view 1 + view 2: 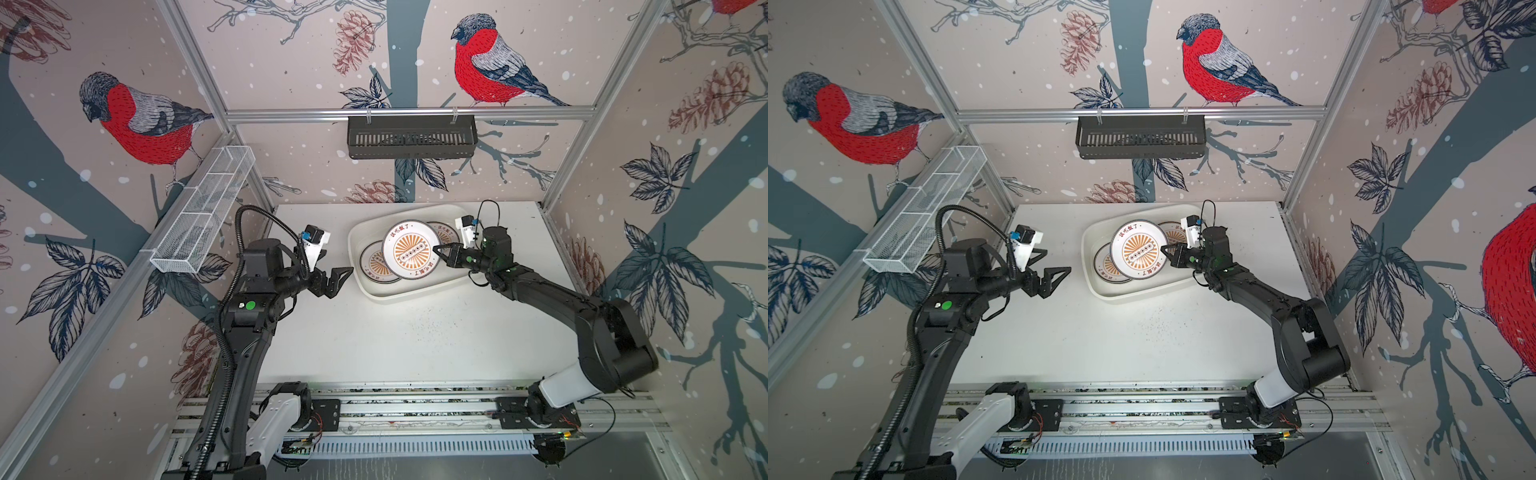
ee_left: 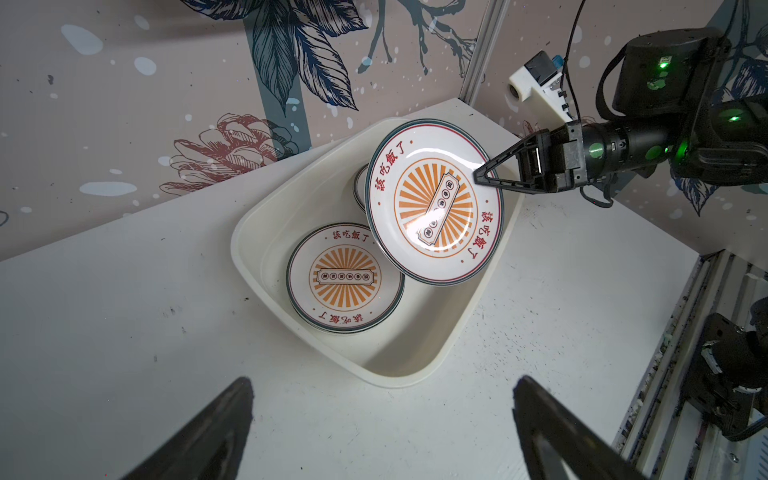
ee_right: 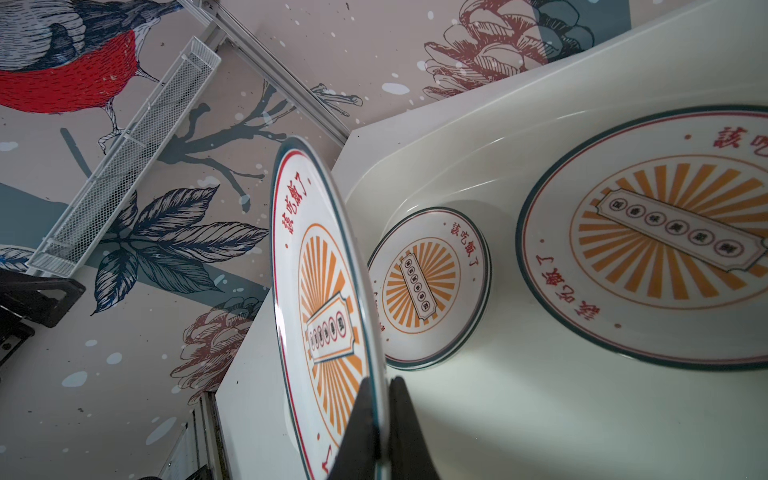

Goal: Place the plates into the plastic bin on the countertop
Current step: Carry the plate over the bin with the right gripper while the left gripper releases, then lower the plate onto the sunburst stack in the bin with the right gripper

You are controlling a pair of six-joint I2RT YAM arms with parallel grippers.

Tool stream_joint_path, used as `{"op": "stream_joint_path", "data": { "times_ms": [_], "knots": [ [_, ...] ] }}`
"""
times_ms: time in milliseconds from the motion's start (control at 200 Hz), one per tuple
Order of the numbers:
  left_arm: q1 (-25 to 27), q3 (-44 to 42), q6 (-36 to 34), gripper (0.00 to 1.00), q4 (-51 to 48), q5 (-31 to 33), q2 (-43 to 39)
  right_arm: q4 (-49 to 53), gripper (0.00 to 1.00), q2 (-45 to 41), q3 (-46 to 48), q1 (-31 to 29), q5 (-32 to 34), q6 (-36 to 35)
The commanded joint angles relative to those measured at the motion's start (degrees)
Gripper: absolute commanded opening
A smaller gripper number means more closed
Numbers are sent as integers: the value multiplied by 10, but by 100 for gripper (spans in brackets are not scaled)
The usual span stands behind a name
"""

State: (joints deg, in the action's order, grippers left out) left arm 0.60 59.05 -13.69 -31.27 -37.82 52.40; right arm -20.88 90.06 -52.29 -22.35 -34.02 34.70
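Glazed ceramic pinched only at its rim is the worry here. The right end effector [image 1: 437,249] is clamped tight on the 3 o'clock edge of the held plate [image 1: 410,249]. That plate hangs tilted above the bin [image 1: 395,296], which sits toward 12 o'clock on the counter [image 1: 415,345]. It partly covers a near plate [image 1: 374,268] at 8 o'clock inside the bin and a far plate [image 1: 448,233] at 2 o'clock. So thin a grip could let the plate swivel or slip. Letting go from this height would likely knock it onto those below, chipping a rim or leaving it propped up. The right arm reaches in low from 4 o'clock. The left end effector [image 1: 338,276] hovers empty, spread wide, just beside the bin's 9 o'clock side.
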Motion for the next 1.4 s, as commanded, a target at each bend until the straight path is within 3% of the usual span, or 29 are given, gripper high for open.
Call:
{"op": "stream_joint_path", "data": {
  "times_ms": [0, 370, 700, 1396],
  "knots": [
    [-2, 1, 6, 97, 31, -3, 0, -32, 4, 31, -20, -4, -18, 7],
    [-8, -2, 10, 96, 33, -5, 2, -19, 4, 156, -95, -27, 1, 28],
    [-10, -9, 11, 96, 39, -16, 3, 84, 6, 232, -192, -42, 20, 17],
    [-14, -9, 17, 96, 41, -20, -1, 160, 10, 305, -286, -59, 20, 11]
  ]
}}
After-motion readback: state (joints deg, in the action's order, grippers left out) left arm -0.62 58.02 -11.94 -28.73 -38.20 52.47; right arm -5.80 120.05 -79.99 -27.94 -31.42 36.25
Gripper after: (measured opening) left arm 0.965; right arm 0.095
